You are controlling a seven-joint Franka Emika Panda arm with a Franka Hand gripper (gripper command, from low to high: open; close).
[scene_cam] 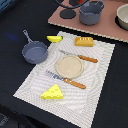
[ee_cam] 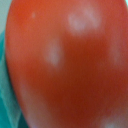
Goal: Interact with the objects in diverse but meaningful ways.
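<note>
A: Since the wrist view is filled almost edge to edge by the red tomato (ee_cam: 70, 65), where does it sit?
B: Right up against the wrist camera, blurred, with a sliver of teal at one edge. Only a bit of it shows at the exterior view's top edge, so I cannot place it on the counter (scene_cam: 20, 20).
A: And the end effector?
B: No fingers show in either view; I cannot tell whether it is open or closed, or whether it grips the tomato.
A: The other foods?
B: On the striped placemat (scene_cam: 95, 95): the banana (scene_cam: 54, 38) at the far edge, the bread loaf (scene_cam: 84, 41) toward the exterior view's right of it, the cheese wedge (scene_cam: 52, 92) at the near edge.
A: Around them?
B: A round tan plate (scene_cam: 68, 66) lies mid-mat between the orange-handled fork (scene_cam: 80, 56) and knife (scene_cam: 67, 81). A grey frying pan (scene_cam: 34, 51) overlaps the mat's edge at the exterior view's left. A grey pot (scene_cam: 91, 12) stands on the pink board (scene_cam: 107, 27) behind.
</note>
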